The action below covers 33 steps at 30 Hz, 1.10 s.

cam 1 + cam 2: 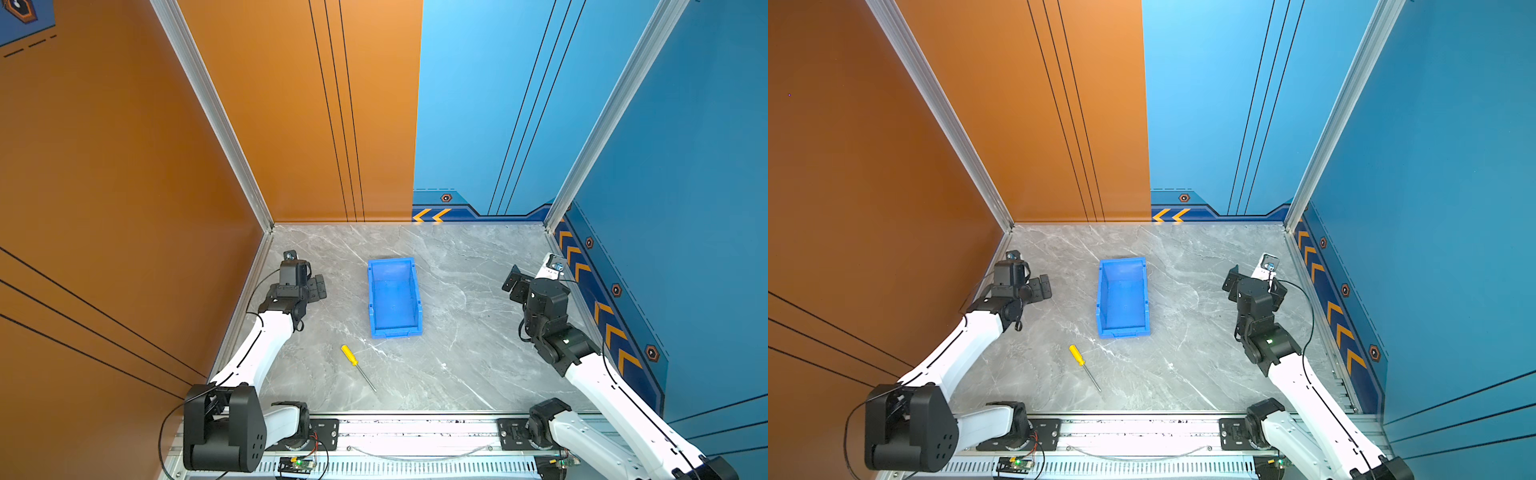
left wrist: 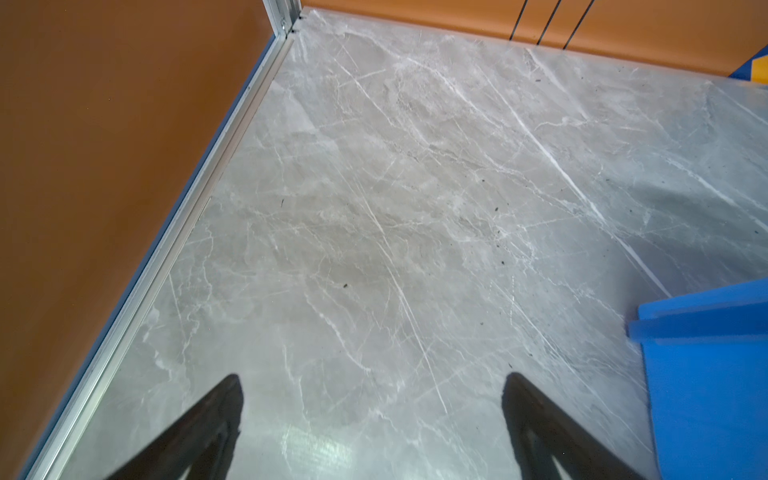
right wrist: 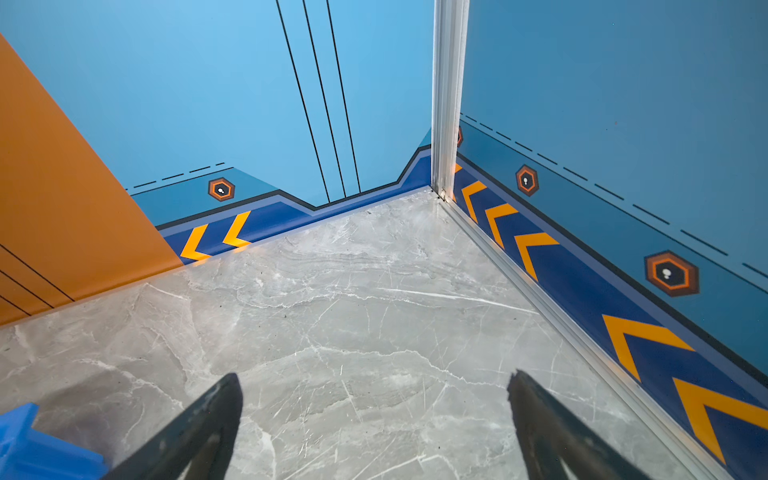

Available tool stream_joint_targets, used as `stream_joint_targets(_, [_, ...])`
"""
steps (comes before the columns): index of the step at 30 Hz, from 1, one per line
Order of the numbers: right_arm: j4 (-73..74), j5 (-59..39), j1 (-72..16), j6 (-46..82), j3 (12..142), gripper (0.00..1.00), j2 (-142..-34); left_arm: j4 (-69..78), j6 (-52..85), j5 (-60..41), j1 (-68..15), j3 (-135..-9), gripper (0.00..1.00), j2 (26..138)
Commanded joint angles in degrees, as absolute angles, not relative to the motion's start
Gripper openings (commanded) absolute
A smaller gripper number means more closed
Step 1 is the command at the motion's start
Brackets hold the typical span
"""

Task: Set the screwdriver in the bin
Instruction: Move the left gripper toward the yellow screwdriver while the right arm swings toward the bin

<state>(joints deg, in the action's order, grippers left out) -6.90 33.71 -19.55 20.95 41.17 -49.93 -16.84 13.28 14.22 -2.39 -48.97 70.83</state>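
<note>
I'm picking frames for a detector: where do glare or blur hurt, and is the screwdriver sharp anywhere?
Both top views: screwdriver sharp, its thin shaft faint against the grey table. Left wrist view: glare patch on the table near the blurred left gripper; bin cropped. Right wrist view: right gripper blurred, even light, no screwdriver.

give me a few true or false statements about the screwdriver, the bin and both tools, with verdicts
1. The screwdriver lies inside the bin. False: it lies on the table, just off the bin's near end, apart from it.
2. The bin holds nothing. True.
3. The left tool is open and empty. True.
4. The right tool grips the screwdriver. False: it is open and empty, off to the bin's right.
5. The screwdriver's handle end is nearer the bin than its tip. True.
</note>
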Motion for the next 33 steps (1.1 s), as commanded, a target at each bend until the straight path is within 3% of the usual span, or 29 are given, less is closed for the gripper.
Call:
stream_joint_targets(1, [-21.0,34.9,-21.1,26.9,46.0,1.00,-52.4,-29.5,16.9,12.5,-6.5,-53.1,0.98,71.7])
stream_joint_targets(13, [-15.7,22.4,-33.9,10.7,50.8,1.00,-61.1,-44.9,33.9,10.8,-22.6,-58.6,0.98,75.7])
stream_joint_targets(22, [-5.2,3.8,-44.6,0.7,48.0,1.00,-62.0,-45.8,47.2,8.2,-26.2,-53.4,1.00,70.3])
stream_joint_targets(33, [1.3,-5.5,-47.0,-0.3,46.8,1.00,-64.5,-45.7,50.9,6.1,-27.8,-47.3,0.93,70.5])
